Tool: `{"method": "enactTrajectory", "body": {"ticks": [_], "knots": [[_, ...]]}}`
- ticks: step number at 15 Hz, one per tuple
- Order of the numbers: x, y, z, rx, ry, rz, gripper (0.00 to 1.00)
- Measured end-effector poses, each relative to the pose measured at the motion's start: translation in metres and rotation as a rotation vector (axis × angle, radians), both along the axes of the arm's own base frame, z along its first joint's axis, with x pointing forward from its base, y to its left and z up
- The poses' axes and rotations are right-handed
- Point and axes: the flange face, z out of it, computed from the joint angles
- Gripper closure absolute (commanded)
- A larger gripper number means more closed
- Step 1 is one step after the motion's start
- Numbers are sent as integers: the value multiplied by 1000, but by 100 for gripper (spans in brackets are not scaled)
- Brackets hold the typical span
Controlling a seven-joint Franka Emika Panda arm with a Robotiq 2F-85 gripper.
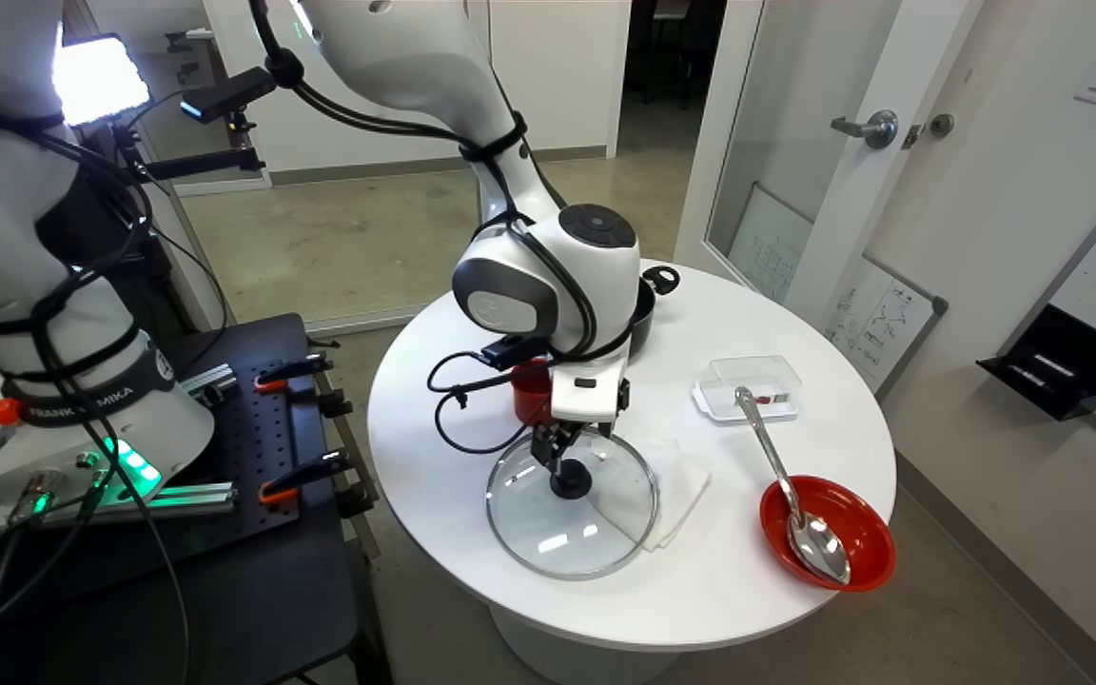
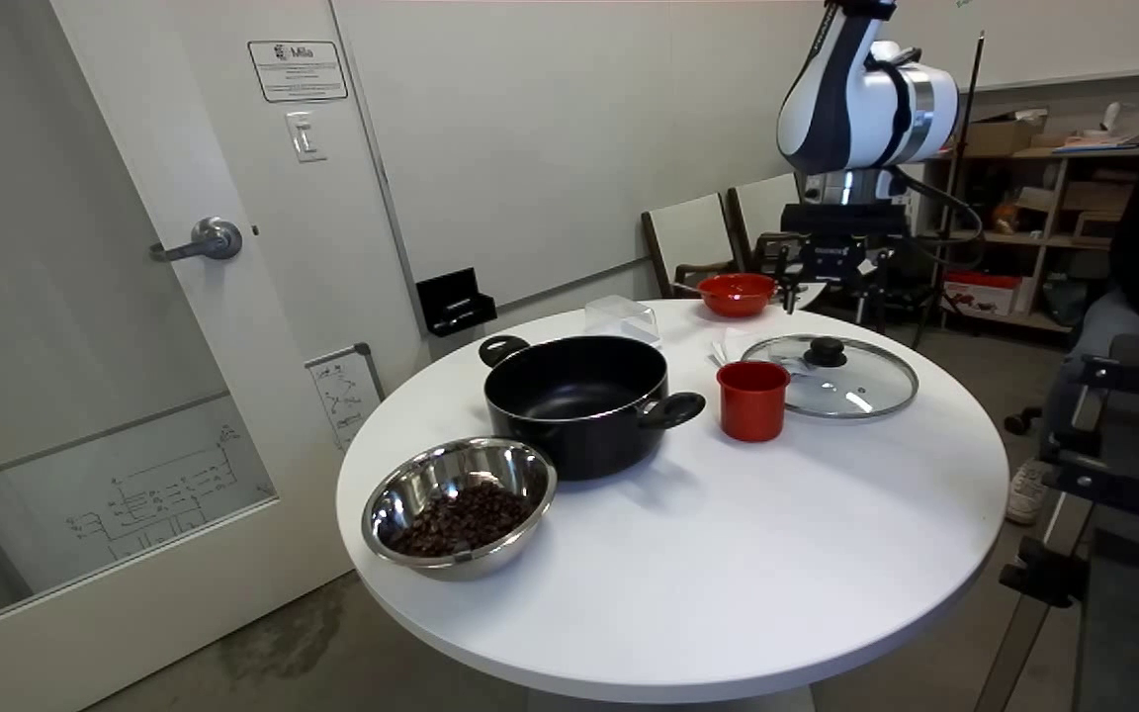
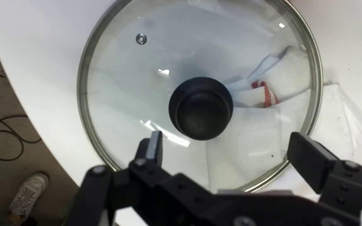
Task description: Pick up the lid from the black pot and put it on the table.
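The clear glass lid [image 1: 529, 528] lies knob up on the round white table [image 1: 453, 381], partly over a white cloth. It also shows in an exterior view [image 2: 876, 391] and fills much of the wrist view [image 3: 118, 81]. Its black knob [image 3: 201, 110] is in the middle. My gripper [image 3: 225, 136] is open and empty above the lid, fingers wide apart. In the wrist view the knob is beyond the fingertips; in an exterior view the gripper [image 2: 827, 309] is clear of the lid. The black pot [image 2: 579, 445] stands uncovered on the table; the arm partly hides it in an exterior view [image 1: 643, 323].
A red cup [image 2: 752, 403] stands between pot and lid. A shiny metal bowl [image 2: 476, 567] of dark bits is beside the pot. A red bowl [image 1: 876, 561] with a spoon [image 1: 776, 457] is near the edge. A clear plastic box [image 1: 753, 376] and the white cloth [image 1: 686, 490] lie nearby.
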Motion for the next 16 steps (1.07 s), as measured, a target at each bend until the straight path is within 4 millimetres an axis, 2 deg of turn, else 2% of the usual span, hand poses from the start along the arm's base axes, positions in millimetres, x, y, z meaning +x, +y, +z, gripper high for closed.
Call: {"method": "enactTrajectory", "body": {"ticks": [3, 5, 8, 12, 14, 16], "knots": [[7, 2, 9, -20, -29, 36, 0], [22, 19, 41, -29, -76, 75, 0], [37, 66, 98, 33, -101, 162, 0], [31, 132, 167, 94, 40, 347, 0], [27, 174, 198, 65, 126, 436, 0], [29, 225, 229, 17, 167, 540, 0]]}}
